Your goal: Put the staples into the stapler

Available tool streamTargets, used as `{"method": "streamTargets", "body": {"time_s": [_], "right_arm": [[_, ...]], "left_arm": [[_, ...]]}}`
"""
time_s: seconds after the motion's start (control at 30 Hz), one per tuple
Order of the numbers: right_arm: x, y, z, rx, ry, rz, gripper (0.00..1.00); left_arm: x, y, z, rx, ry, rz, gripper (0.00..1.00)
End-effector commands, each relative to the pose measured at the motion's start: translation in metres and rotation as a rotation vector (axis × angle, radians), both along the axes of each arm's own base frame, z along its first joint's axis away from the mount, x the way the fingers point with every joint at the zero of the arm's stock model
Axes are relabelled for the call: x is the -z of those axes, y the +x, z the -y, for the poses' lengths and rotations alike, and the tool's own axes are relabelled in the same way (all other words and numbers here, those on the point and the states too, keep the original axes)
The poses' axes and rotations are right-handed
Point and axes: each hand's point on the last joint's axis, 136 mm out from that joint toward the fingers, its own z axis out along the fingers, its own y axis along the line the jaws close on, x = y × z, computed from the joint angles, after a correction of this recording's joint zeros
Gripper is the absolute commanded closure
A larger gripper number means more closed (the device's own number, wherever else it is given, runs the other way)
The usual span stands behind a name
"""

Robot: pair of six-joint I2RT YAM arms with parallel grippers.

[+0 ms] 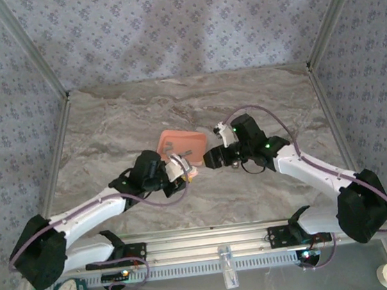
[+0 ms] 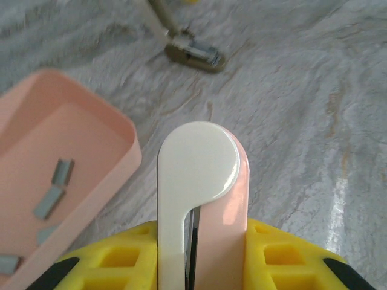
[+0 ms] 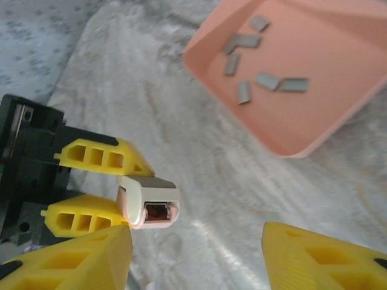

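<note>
The mini pale pink-and-white stapler (image 2: 202, 193) is pinched between the yellow fingers of your left gripper (image 2: 201, 231), which press on its two long sides. In the left wrist view its rounded white end points away from the camera, over the grey marble-patterned table (image 1: 141, 116). In the right wrist view you see the stapler end-on, with a grey metal channel along its top and a dark reddish opening in the end face. It is held well above the table, not touching it.

From above, the stapler is just beside the near edge of the salmon-pink rectangular tray (image 3: 338, 54). The short grey metallic staples (image 3: 266, 80) lie loose on the tray floor, a handful of strips scattered at different angles, apart from the stapler.

Your right gripper (image 3: 198, 232) is spread wide and holds nothing. It hovers over bare table just right of the tray, facing the stapler's end, close to it but not touching.

A small blurred greyish piece (image 2: 193, 54) shows against the table beyond the stapler; you cannot tell what it is.
</note>
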Motion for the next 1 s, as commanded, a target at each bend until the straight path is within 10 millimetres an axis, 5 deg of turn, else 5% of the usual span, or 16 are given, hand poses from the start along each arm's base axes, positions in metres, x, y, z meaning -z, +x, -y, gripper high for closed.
{"method": "streamTargets", "body": {"time_s": [0.0, 0.3, 0.67, 0.97], "right_arm": [[-0.01, -0.025, -0.015, -0.137, 0.097, -0.051, 0.39], [-0.015, -0.043, -0.034, -0.232, 0.166, -0.098, 0.4], [-0.002, -0.04, -0.042, -0.23, 0.133, -0.115, 0.46], [-0.006, -0.043, -0.048, -0.266, 0.175, -0.108, 0.66]], "left_arm": [[-0.022, -0.01, 0.008, 0.119, -0.051, 0.145, 0.72], [-0.033, -0.015, 0.012, 0.164, -0.057, 0.219, 0.77], [-0.041, -0.021, 0.016, 0.194, -0.081, 0.245, 0.77], [-0.044, -0.022, 0.017, 0.195, -0.103, 0.25, 0.76]]}}
